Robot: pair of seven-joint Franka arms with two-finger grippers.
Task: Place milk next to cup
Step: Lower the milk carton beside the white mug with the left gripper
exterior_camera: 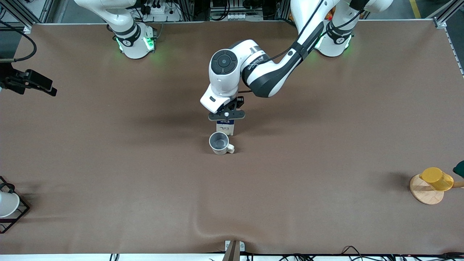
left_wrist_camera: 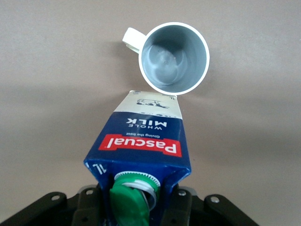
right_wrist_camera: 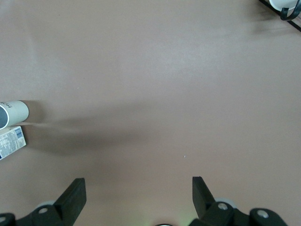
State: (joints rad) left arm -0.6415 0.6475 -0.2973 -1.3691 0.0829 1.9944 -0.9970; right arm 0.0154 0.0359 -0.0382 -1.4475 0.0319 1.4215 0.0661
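Now the left pincer (exterior_camera: 226, 115) grips the milk (exterior_camera: 225, 127) upright on the table (exterior_camera: 108, 163), just beside the cup (exterior_camera: 219, 143); the right pincer (right_wrist_camera: 138, 188) waits open.

The milk carton (exterior_camera: 225, 128), dark blue with white sides, red "Pascual" band and green cap, stands upright mid-table; the cream-white mug (exterior_camera: 219, 143), grey inside, sits just beside it, nearer the front camera.

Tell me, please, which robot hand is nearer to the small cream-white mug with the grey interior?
Left. The left hand grips the dark blue and white milk carton standing right beside the cream-white mug. The right hand waits open near the right arm's end of the table.
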